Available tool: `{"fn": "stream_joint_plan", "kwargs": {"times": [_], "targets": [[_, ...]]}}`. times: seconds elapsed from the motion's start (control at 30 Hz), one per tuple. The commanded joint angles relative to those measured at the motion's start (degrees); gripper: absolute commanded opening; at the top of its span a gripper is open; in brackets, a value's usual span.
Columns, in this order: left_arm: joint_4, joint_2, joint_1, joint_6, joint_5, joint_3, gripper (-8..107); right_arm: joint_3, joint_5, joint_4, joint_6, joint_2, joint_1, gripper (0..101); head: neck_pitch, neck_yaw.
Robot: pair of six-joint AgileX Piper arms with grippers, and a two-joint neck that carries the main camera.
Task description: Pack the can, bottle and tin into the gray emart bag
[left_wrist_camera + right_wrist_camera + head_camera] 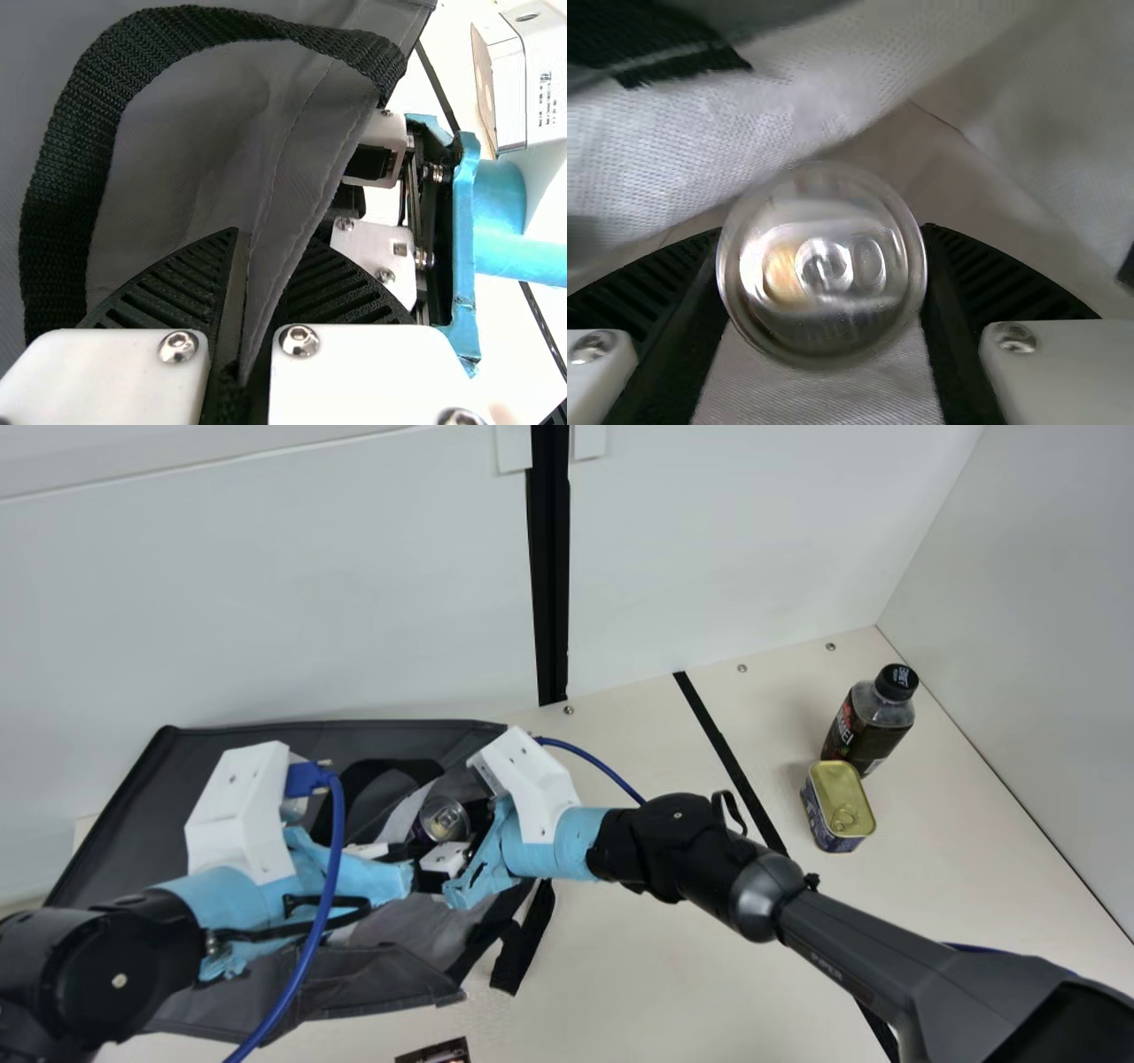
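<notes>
Can (441, 820) left of centre, between right claw's opening fingers inside bag (115, 850); left claw (409, 856) pinching bag's edge; bottle (866, 726), tin (837, 806) right.

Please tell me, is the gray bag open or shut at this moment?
Open. The left pincer holds an edge of the bag, and the can, between the right pincer's fingers, is visible through the mouth.

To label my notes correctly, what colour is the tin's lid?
The tin's lid is gold; the main view shows it best.
</notes>
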Motion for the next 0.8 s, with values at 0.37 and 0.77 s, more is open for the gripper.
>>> {"fn": "stream_joint_plan", "kwargs": {"times": [0.37, 0.77], "targets": [[0.0, 0.0, 0.0, 0.0, 0.0, 0.0, 10, 1.5, -1.2, -1.5, 0.9, -2.7, 0.0, 91, -1.4, 0.0], [0.0, 0.0, 0.0, 0.0, 0.0, 0.0, 10, 4.3, -2.2, -5.0, 3.2, -7.7, -1.6, 91, -1.4, 0.0]]}}
